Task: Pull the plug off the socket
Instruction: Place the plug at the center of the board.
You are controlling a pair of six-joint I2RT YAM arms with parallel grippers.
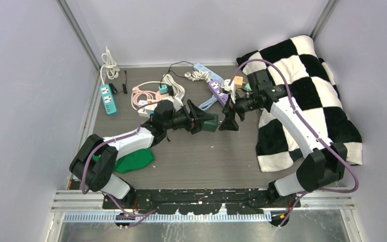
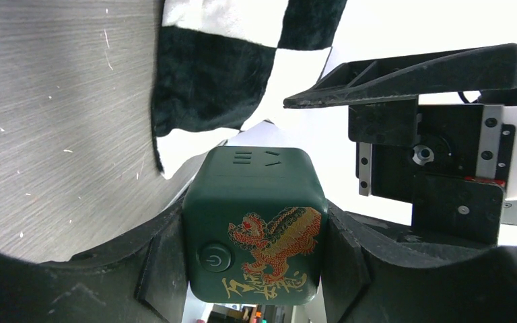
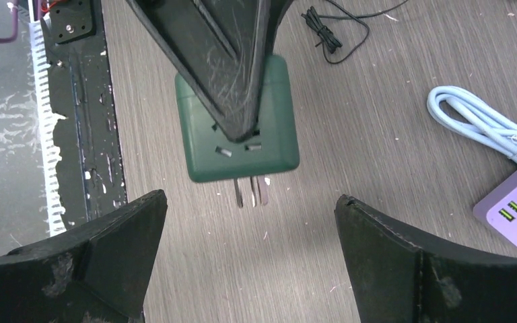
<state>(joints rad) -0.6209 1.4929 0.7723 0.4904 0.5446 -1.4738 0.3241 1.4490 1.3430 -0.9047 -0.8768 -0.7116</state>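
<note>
One green cube plug (image 2: pixel 252 202), which I judge hard, smooth and light, sits clamped by its flat flanks in my left pincer (image 1: pixel 204 121) near the checkered blanket (image 1: pixel 312 96), prongs (image 3: pixel 250 192) bare, while my right pincer (image 3: pixel 248 222) gapes wide, holding nothing.

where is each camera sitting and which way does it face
top external: above and behind the robot, looking down on the table; both arms whole, left gripper and right gripper facing.
left wrist: looks along its fingers at the clamped green cube, right gripper beyond.
right wrist: looks between its open fingers at the cube's prongs.
shared: all views show the cube.
</note>
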